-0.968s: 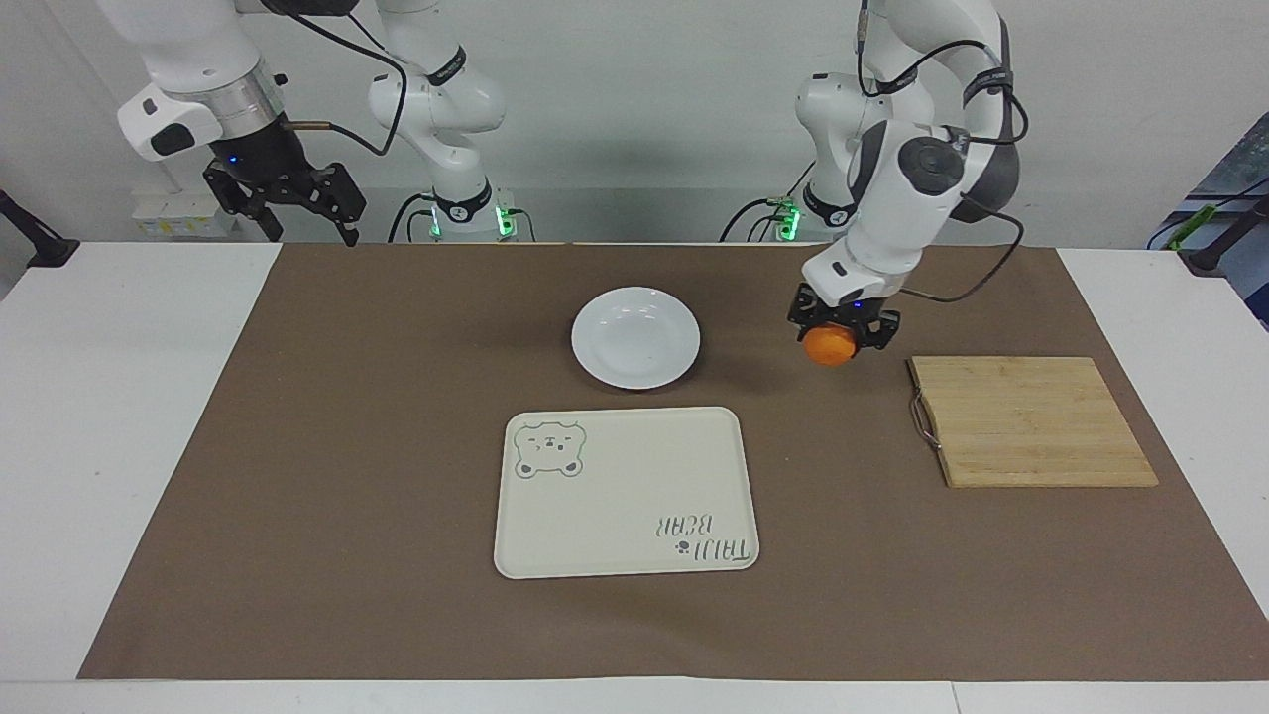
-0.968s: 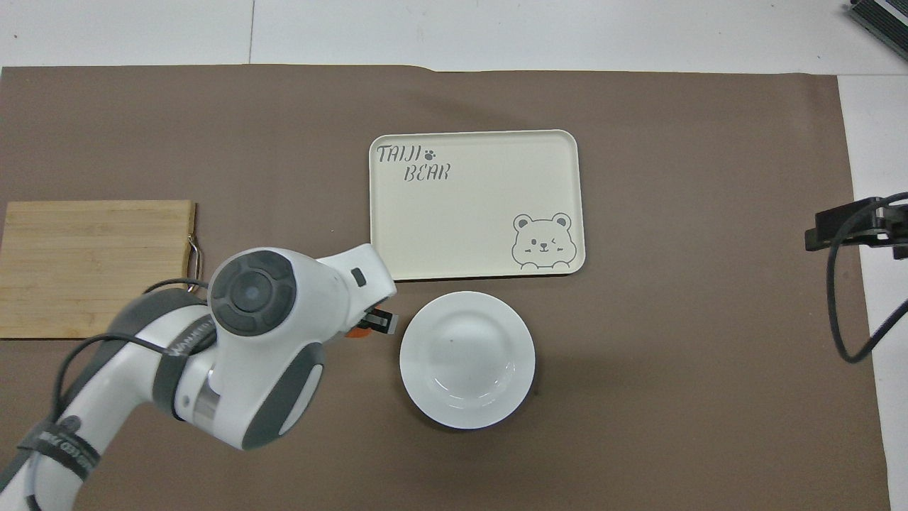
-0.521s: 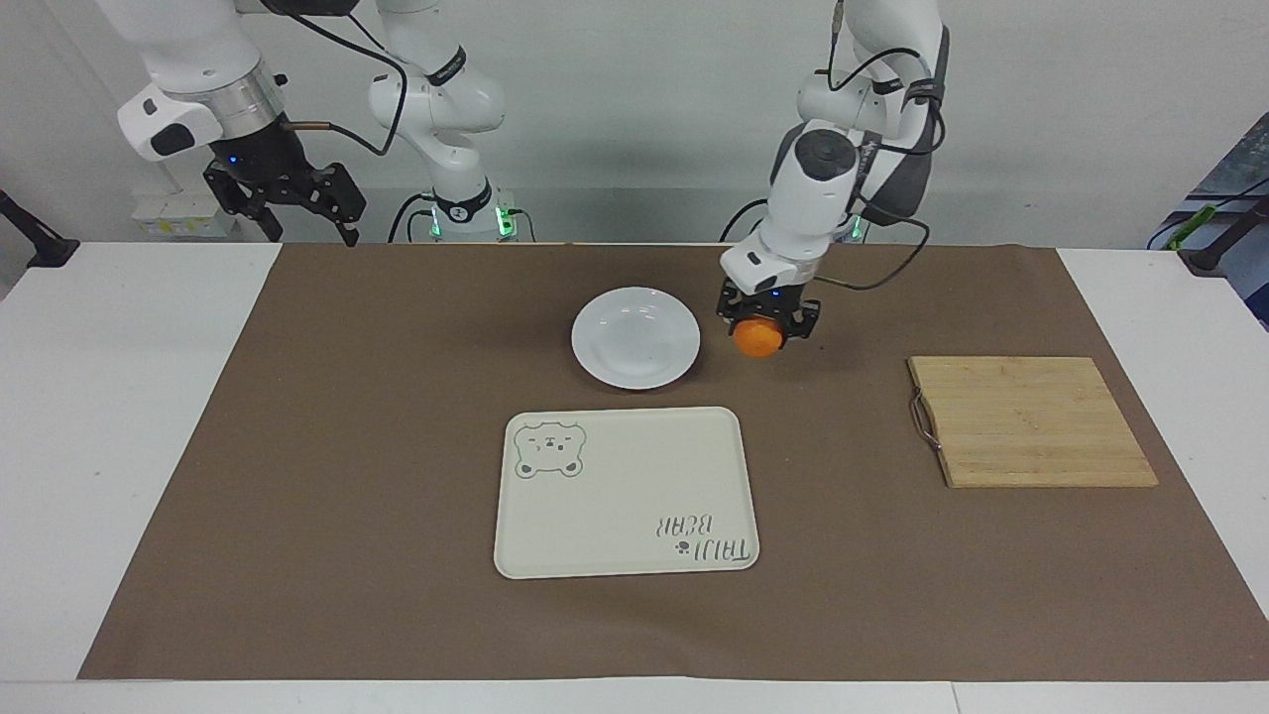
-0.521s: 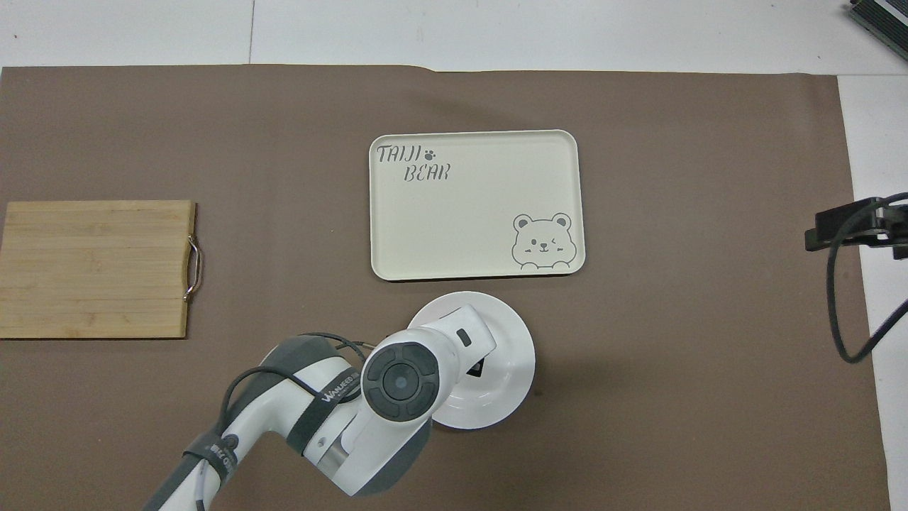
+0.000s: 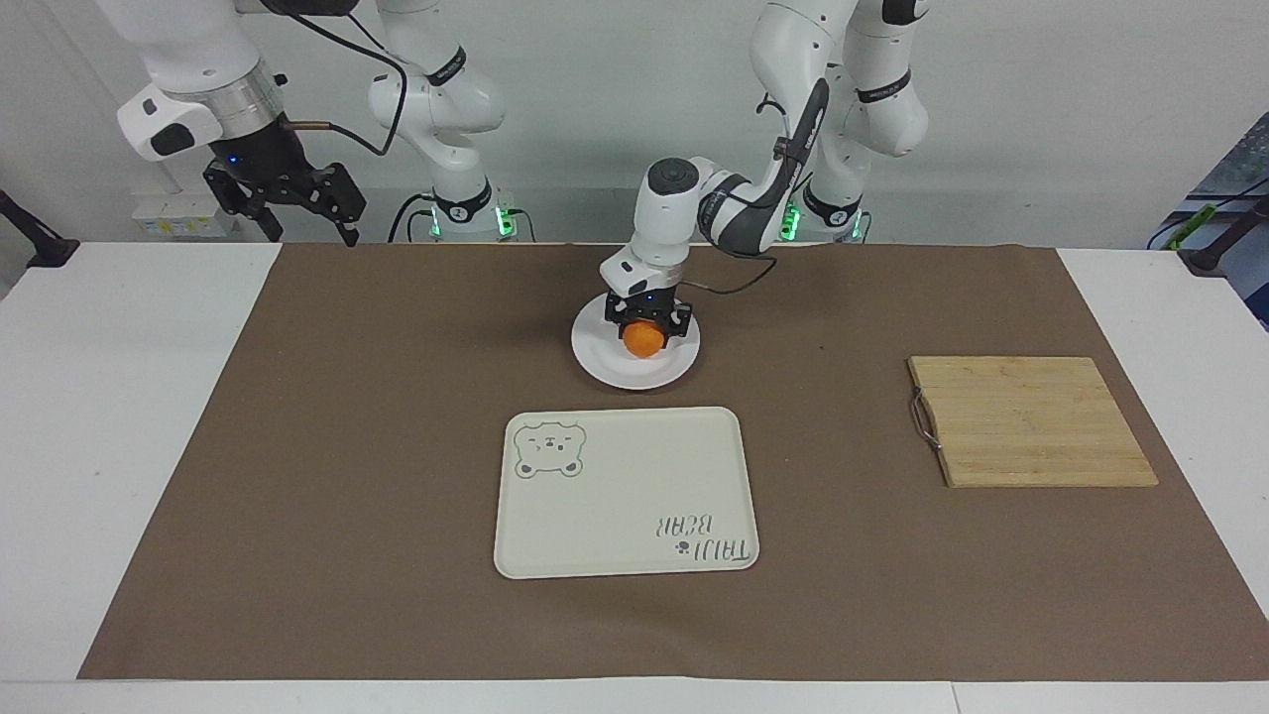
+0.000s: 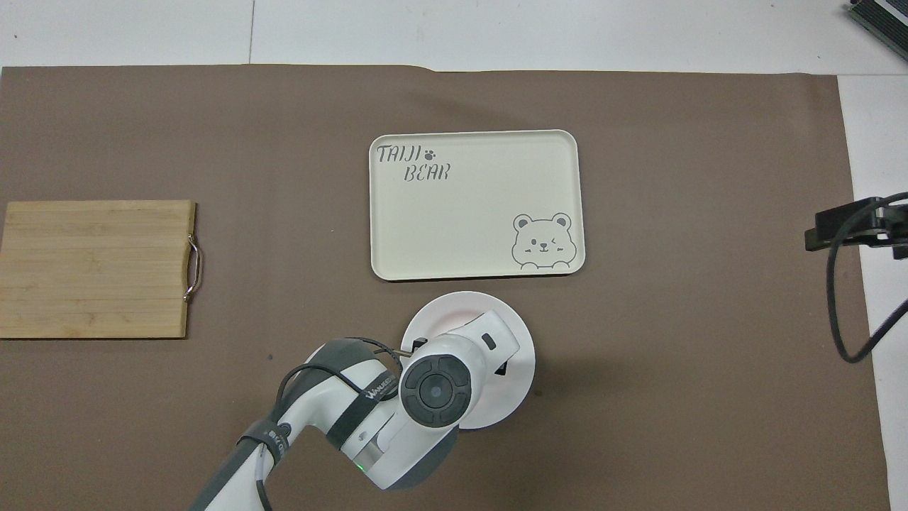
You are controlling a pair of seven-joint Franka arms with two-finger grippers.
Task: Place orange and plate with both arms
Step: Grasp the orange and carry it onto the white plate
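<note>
Orange [image 5: 643, 339] sits clamped in the left gripper [image 5: 646, 325], low over the white plate's [image 5: 605, 369] centre, not yet released. Bear-print tray [image 5: 625, 496], at the plate's 6 o'clock in the facing view, is bare. Right gripper [image 5: 297, 203] waits, fingers spread, above the counter [image 5: 129, 416].

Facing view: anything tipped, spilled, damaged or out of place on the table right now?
Nothing stands out. The left gripper holds the orange over the plate; the tray and cutting board lie flat. The right gripper waits raised at its own end.
</note>
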